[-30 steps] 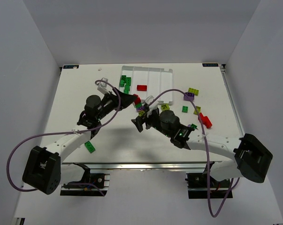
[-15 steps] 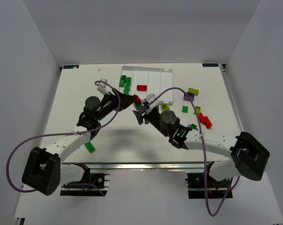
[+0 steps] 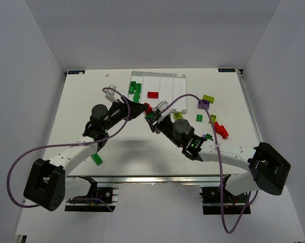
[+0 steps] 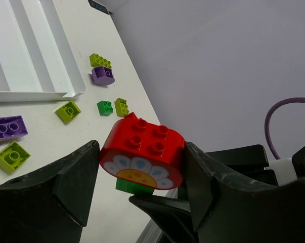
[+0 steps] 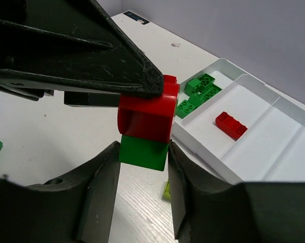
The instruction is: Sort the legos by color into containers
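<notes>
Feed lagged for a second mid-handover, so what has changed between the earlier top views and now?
The right gripper moved forward to the left gripper and narrowed its jaws; its fingers now sit against both sides of the green brick under the red brick. The left gripper kept its place and its hold on the red brick. The tray and loose bricks did not move.
</notes>
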You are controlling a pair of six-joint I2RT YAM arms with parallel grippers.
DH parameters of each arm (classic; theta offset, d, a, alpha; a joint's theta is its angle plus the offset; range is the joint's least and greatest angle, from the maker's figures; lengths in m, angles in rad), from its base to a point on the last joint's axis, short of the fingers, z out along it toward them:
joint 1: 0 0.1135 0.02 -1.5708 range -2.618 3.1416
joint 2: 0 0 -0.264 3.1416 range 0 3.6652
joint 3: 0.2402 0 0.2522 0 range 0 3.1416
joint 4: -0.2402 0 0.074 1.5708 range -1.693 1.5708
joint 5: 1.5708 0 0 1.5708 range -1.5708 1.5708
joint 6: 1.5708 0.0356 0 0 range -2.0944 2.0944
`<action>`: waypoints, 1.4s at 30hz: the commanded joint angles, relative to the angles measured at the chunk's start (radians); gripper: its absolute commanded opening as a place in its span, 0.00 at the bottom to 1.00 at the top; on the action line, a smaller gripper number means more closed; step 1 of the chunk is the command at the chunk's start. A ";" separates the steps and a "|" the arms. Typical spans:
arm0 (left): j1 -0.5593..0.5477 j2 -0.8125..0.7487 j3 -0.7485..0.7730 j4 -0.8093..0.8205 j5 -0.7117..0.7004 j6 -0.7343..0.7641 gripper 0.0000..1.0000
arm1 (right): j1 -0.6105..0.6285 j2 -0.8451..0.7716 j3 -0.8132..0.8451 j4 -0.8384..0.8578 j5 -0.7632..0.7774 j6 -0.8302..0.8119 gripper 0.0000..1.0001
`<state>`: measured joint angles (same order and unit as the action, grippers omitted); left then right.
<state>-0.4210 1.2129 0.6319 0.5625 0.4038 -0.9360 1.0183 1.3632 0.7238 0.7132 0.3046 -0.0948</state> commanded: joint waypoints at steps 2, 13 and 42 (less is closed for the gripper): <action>-0.002 -0.027 -0.003 0.043 0.024 -0.003 0.00 | -0.004 0.008 0.025 0.043 -0.021 0.003 0.39; 0.001 -0.122 -0.006 -0.026 -0.089 0.088 0.00 | -0.101 0.019 0.025 -0.070 -0.183 0.087 0.00; 0.022 0.592 0.626 -0.351 -0.365 0.316 0.00 | -0.362 -0.372 -0.021 -0.161 -0.236 0.167 0.00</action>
<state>-0.3874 1.7325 1.1599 0.3229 0.1528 -0.6899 0.6670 1.0458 0.7216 0.5228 0.0986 0.0463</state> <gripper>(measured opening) 0.611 0.438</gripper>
